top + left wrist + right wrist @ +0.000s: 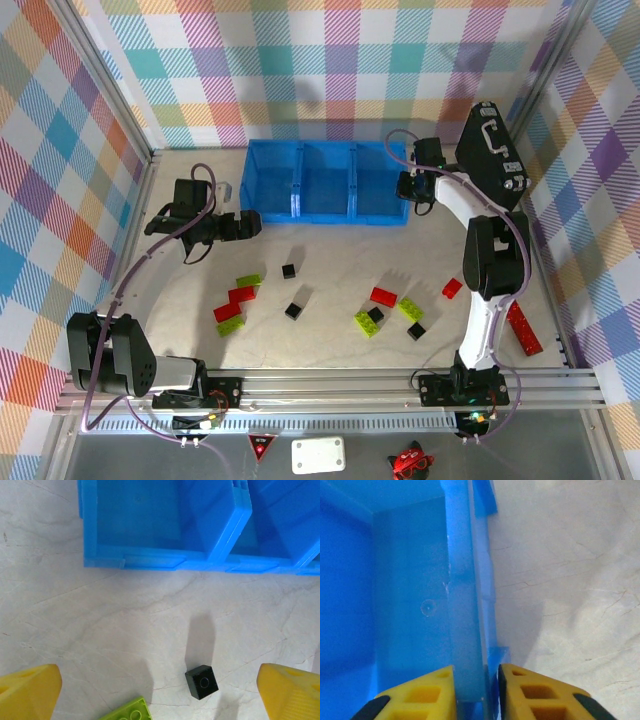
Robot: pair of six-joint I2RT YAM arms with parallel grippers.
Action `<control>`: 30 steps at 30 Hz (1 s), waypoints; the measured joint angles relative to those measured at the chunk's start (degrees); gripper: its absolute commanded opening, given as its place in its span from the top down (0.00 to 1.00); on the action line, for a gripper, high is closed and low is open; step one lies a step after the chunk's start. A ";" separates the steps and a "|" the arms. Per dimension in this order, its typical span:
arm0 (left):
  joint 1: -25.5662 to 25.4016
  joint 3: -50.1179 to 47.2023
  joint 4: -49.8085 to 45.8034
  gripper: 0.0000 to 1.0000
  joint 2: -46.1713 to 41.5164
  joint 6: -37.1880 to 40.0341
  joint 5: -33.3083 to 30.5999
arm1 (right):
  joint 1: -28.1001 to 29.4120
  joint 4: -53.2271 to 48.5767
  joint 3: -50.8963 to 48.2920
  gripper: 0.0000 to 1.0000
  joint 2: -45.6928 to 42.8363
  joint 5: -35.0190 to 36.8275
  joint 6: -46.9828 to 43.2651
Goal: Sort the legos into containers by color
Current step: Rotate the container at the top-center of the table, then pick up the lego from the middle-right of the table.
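The legos lie loose on the table: black cubes, lime bricks and red bricks. The blue bin of containers stands at the back; the compartments I can see into hold nothing. My left gripper hovers open near the bin's left front corner. In its wrist view a black cube and a lime brick lie below the open gripper. My right gripper straddles the bin's right end wall, its fingers partly open around it.
A black hard case stands at the back right beside the right arm. A long red brick lies near the right wall, and another red one sits by the right arm. Checkered walls enclose the table on three sides.
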 measured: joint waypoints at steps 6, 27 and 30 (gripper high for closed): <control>0.00 0.00 0.02 0.00 0.11 0.00 0.20 | -0.04 -4.24 0.74 0.44 -0.11 -1.25 0.63; 0.00 0.00 -1.25 0.00 1.05 -0.02 1.22 | -0.15 -17.40 -21.40 0.27 -29.86 4.61 5.77; 0.00 -0.02 -1.25 0.00 0.92 -0.02 1.09 | -0.46 -18.86 -28.06 0.33 -35.26 6.93 11.04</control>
